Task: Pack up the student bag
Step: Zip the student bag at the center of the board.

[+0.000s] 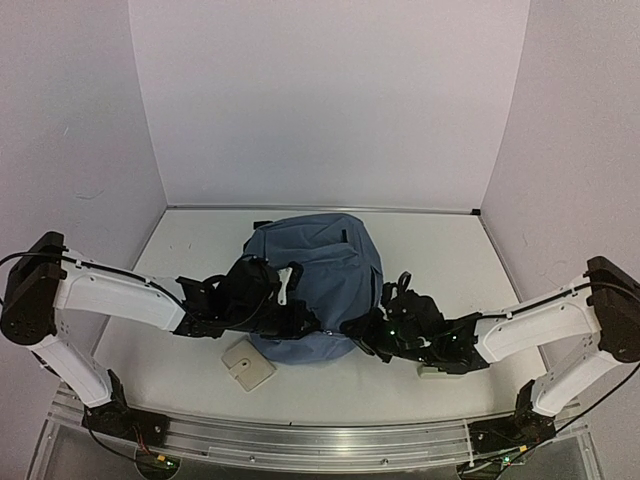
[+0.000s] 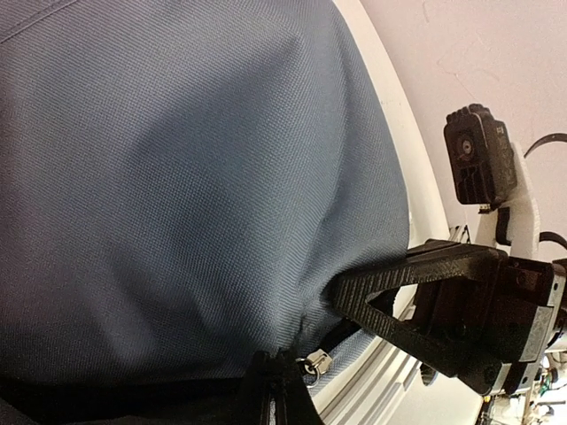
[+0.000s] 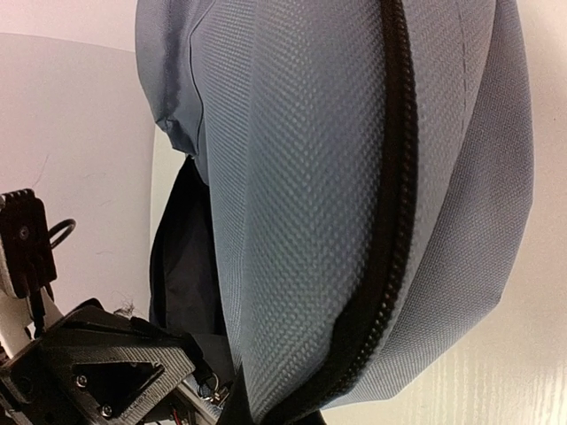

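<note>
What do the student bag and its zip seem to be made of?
The student bag: woven, probably synthetic fabric, matte slate blue; the weave grain shows up close. Its zip: black teeth, likely plastic, with a dull sheen.

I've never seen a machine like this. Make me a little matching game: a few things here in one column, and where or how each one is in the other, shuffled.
Things:
1. student bag
2. left claw
3. right claw
4. beige square item

Places and states:
A. lies flat on the table, nearer the arms' bases than the bag
B. shut on the bag's near edge, right side
C. slate-blue, in the middle of the table
D. shut on the bag's near edge, left side

Pairs: 1-C, 2-D, 3-B, 4-A
</note>
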Tool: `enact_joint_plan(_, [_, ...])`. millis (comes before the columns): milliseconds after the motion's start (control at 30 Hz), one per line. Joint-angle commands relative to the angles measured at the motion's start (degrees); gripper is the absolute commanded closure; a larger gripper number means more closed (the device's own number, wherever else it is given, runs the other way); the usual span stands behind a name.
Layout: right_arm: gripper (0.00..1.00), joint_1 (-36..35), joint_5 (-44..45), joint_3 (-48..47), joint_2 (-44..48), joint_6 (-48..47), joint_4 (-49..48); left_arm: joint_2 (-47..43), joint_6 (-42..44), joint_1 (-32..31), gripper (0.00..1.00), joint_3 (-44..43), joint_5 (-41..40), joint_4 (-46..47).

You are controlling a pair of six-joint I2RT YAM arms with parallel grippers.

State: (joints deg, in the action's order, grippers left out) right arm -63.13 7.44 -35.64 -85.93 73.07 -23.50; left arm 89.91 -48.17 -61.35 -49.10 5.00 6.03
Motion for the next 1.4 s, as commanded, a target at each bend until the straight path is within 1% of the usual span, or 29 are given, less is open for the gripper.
enact_joint_plan(0, [1.00,0.54,8.13,4.29,3.85,1.78,6.05,-3.93,-3.87,2.30,1.00,3.36,-15.99,-9.71])
enact_joint_plan(433, [1.00,0.63,11.03,5.35,4.02,3.25,7.66,-7.73,-6.90,2.54,1.00,4.92,-23.82,-16.93])
enact_joint_plan(767, [1.00,0.56,12.14,6.03,4.26,4.03,8.06,-9.48,-7.11,6.43,1.00,7.10,-22.14,-17.24])
enact_joint_plan(967, [1.00,0.56,12.70,6.65,4.94,4.45,8.44,-12.43,-7.01,8.96,1.00,9.56,-21.37,-16.83])
enact_joint_plan(1200, [1.00,0.57,12.97,6.24,4.16,4.41,8.65,-13.69,-5.77,10.75,1.00,10.88,-19.84,-16.96])
enact_joint_plan(1367, [1.00,0.57,13.36,6.77,4.63,4.70,8.86,-15.66,-4.27,13.69,1.00,12.14,-19.24,-18.04])
